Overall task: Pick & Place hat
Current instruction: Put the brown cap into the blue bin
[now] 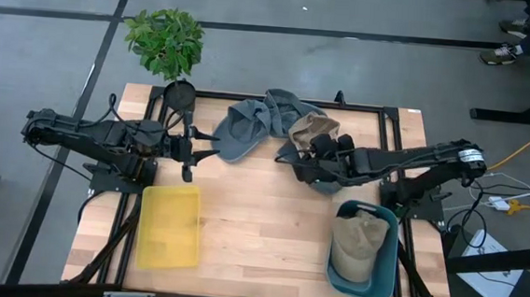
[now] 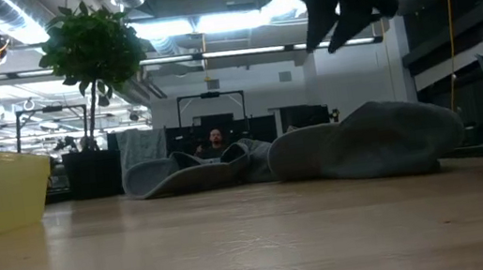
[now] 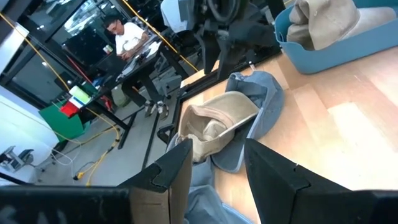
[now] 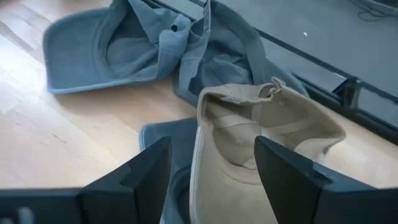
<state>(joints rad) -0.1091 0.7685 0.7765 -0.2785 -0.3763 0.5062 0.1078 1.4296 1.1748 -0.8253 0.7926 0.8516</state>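
Wooden table point(image 1: 259, 232) carried a heap of hats at its far middle: a tan hat point(image 1: 311, 128) lay upside down atop grey-blue hats point(image 1: 248, 129). Right gripper point(image 1: 313, 161) hovered over that tan hat, fingers point(image 4: 140, 171) spread open on either side of it. Left gripper point(image 1: 190, 153) waited left of the heap, fingers point(image 3: 171, 171) also apart and empty. Near right, a blue bin point(image 1: 383, 269) held another tan hat point(image 1: 356, 244); near left sat a yellow bin point(image 1: 168, 226), and a plant point(image 1: 165, 40) stood beyond the far left edge

Grey floor point(image 1: 47, 49), potted plant point(image 1: 165, 39), ceiling lights point(image 2: 179, 25)
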